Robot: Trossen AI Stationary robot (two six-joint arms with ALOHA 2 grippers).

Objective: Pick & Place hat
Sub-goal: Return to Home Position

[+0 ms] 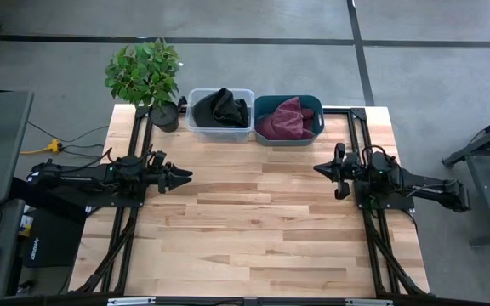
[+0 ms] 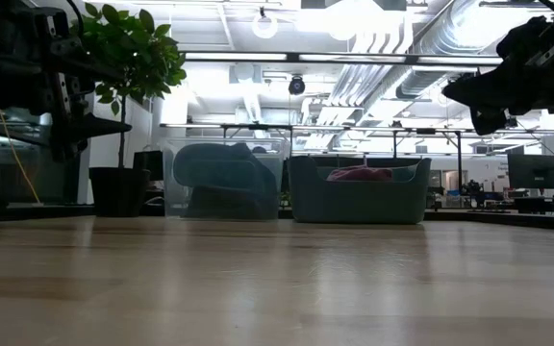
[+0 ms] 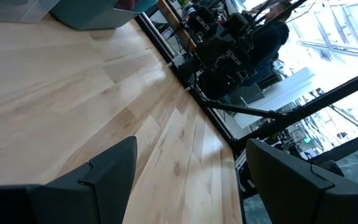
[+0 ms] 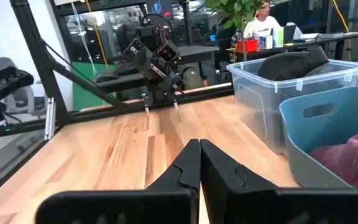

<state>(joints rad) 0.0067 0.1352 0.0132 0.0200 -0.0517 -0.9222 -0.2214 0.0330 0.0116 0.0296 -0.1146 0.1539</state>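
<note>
A wooden desk (image 1: 245,229) seen from above, with a dark robot arm at each side edge. Both arms sit about halfway along the desk, folded low and pointing inward at each other.

The left gripper (image 1: 182,178) hangs over the desk's left part, holding nothing. In its wrist view the two fingers (image 3: 104,174) stand well apart, with bare wood between them.

The right gripper (image 1: 320,168) hangs over the right part, well apart from the left one. Its fingers (image 4: 185,168) are pressed together with no gap, and nothing is between them.

Two bins stand side by side at the far edge of the desk, touching or nearly so. The blue bin (image 1: 316,109) is on the right and holds the red caps (image 1: 286,119), heaped as a crumpled mound. In the low view the caps just show above the bin's rim. The clear bin (image 1: 196,110) on the left holds a black bundle (image 1: 222,107). A potted plant (image 1: 145,72) stands just beside the clear bin, at the far left corner.

In the right wrist view a person (image 4: 263,18) in a white top sits in the room beyond the desk.
</note>
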